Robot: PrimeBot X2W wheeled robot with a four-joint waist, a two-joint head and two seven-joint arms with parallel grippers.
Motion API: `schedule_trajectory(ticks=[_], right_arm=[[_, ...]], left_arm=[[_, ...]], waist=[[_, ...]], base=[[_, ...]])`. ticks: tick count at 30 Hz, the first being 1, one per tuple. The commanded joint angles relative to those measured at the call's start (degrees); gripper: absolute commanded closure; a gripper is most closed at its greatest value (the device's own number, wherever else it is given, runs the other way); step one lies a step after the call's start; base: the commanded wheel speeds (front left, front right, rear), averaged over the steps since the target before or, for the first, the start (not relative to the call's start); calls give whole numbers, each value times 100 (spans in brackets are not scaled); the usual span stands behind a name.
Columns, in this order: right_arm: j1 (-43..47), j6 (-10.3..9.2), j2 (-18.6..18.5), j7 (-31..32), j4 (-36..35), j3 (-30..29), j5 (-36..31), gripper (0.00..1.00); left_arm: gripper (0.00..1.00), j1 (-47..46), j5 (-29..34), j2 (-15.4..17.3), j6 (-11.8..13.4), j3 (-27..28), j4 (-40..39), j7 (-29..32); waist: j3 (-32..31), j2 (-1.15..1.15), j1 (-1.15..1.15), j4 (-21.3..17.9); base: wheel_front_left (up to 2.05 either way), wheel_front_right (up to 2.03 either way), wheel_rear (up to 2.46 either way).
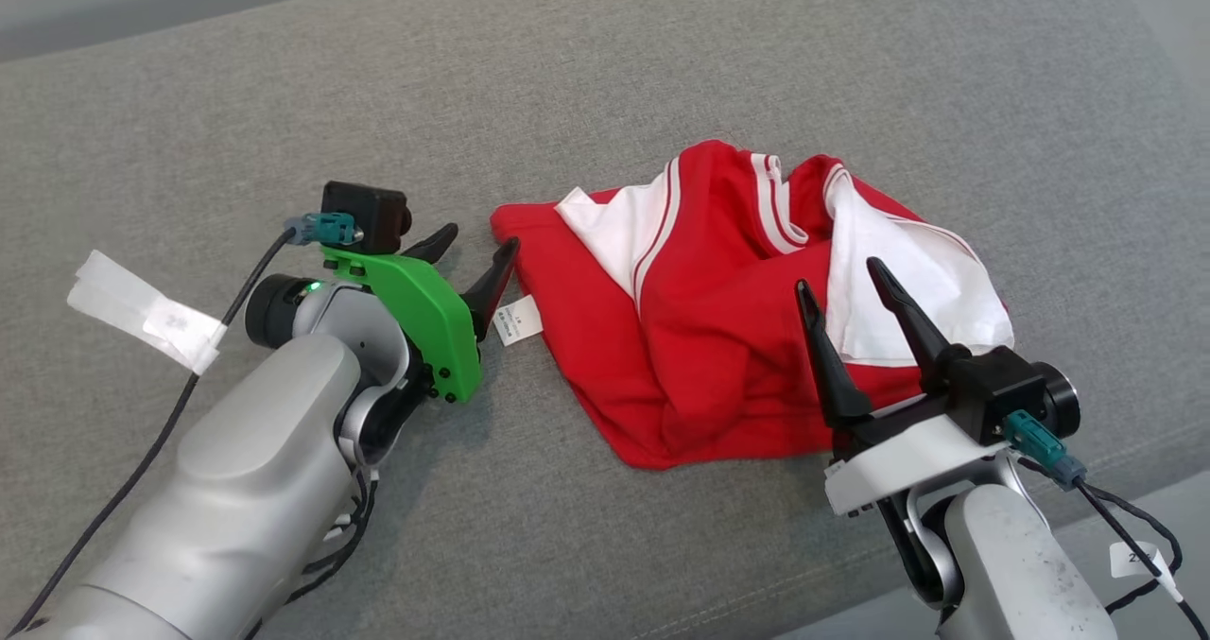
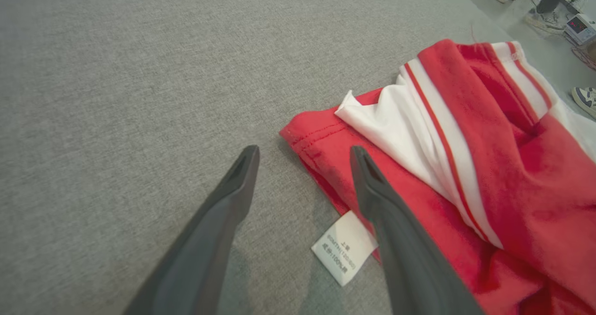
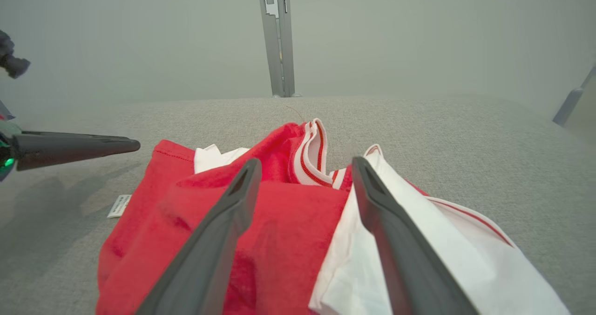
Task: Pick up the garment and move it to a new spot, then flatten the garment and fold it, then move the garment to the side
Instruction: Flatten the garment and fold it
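Head view puts my left hand [image 1: 480, 238] low over the grey upholstered surface [image 1: 662, 63], fingers spread wide and grasping nothing. Its tips point right, at the left corner of the garment [image 1: 718, 337]. My left wrist view shows that hand [image 2: 305, 150] with the red hemmed corner of the garment [image 2: 512, 166] lying just ahead, between the two fingers. The right finger overlaps the hem edge, though I cannot tell whether it touches the cloth.

My right hand [image 1: 839, 276] is also released and empty. It stands over the near right part of the garment, fingers pointing far. In my right wrist view that hand [image 3: 302, 161] straddles the seam where red cloth meets white on the garment [image 3: 288, 222].

The garment is a crumpled red and white top with striped trim, lying in the middle of the surface. Its long axis runs left to right, from the red corner at my left hand to the white sleeve on the right. I judge that both hands are close enough to grasp, the left at the corner and the right above the bulk.

A white care label [image 2: 344, 247] sticks out from the hem, just beside my left hand. It carries small printed lines, and I can make out "100%" in the lower one. A taped tag [image 1: 151, 314] on my left arm's cable is too blurred to read.
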Motion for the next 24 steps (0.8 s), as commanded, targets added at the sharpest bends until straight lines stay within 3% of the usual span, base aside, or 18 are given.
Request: schedule_trajectory(ticks=[1, 4, 9, 24], right_arm=[[-21, -2, -16, -18, -28, 15, 55, 0], [-34, -2, -15, -17, -44, 34, 159, 0], [-20, -2, -15, -17, -83, -17, 256, 0], [39, -2, -16, -18, -3, -85, 129, 0]], left_arm=[[0, -88, -44, 33, -32, 3, 115, 92], [0, -180, -60, 100, 8, -17, 361, 277], [0, -166, -124, 97, -192, -82, 612, 392], [0, -194, -956, 29, -353, 433, 321, 671]], waist=[[159, 0, 0, -225], [242, 0, 0, -380], [369, 0, 0, -529], [202, 0, 0, -349]], base=[[0, 0, 0], [0, 0, 0], [0, 0, 0], [0, 0, 0]])
